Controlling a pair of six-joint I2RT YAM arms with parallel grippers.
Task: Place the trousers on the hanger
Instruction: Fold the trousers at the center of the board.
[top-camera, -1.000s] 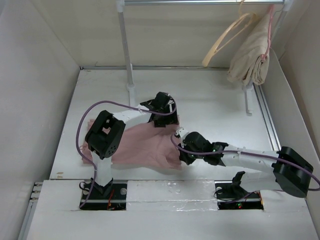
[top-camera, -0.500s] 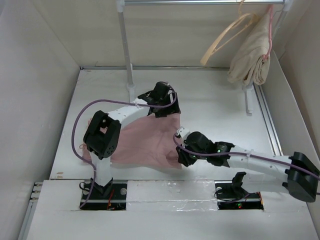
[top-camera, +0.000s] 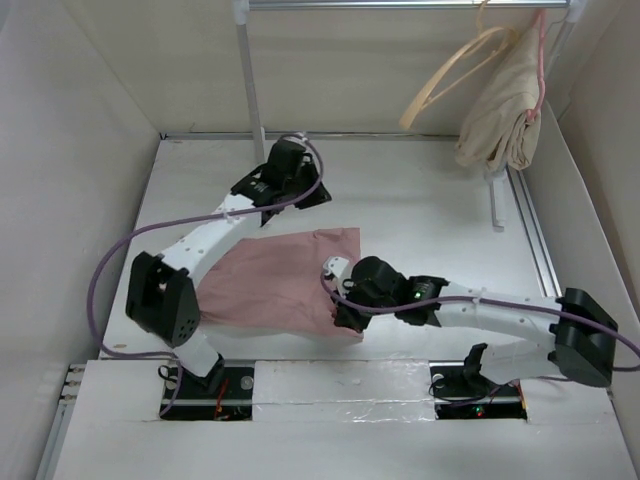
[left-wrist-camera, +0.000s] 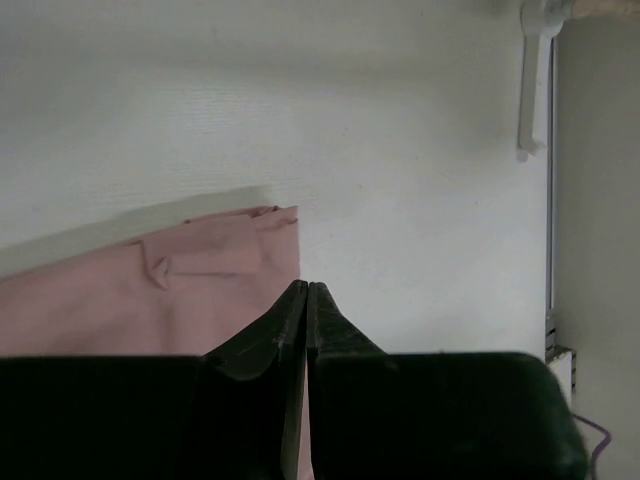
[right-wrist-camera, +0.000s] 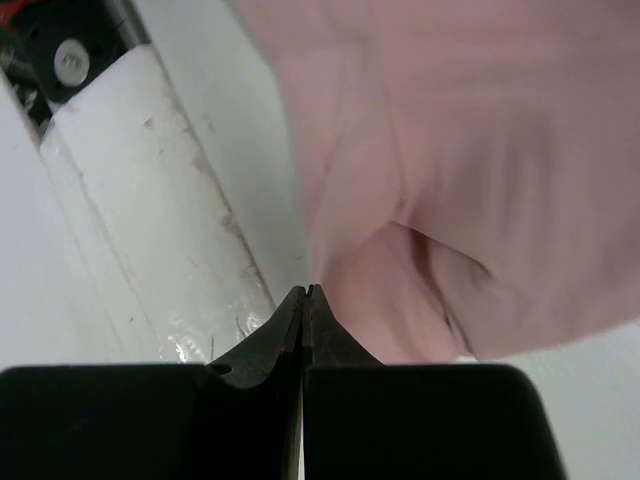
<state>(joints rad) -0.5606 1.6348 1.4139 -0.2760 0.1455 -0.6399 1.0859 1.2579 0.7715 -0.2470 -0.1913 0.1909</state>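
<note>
The dusty-pink trousers (top-camera: 275, 282) lie flat on the white table (top-camera: 420, 215). My left gripper (top-camera: 300, 190) hovers beyond their far edge, shut with nothing between its fingers; in the left wrist view its tips (left-wrist-camera: 306, 286) point just past the trousers' corner (left-wrist-camera: 200, 290). My right gripper (top-camera: 342, 310) sits at the trousers' near right corner, shut. In the right wrist view its tips (right-wrist-camera: 306, 290) meet the edge of the pink cloth (right-wrist-camera: 460, 160), and no cloth shows between them. The cream hanger (top-camera: 452, 75) hangs tilted from the rail at the back right.
A beige folded garment (top-camera: 500, 115) hangs on a pinkish hanger beside the cream one. The rack's left post (top-camera: 250, 90) stands at the back, its right foot (top-camera: 496, 205) near the side rail. A white platform edge (right-wrist-camera: 130, 220) lies just before the trousers.
My left gripper left the trousers' far right corner, swung back and left, and shut. My right gripper shifted slightly left along the near edge. The trousers now lie flatter.
</note>
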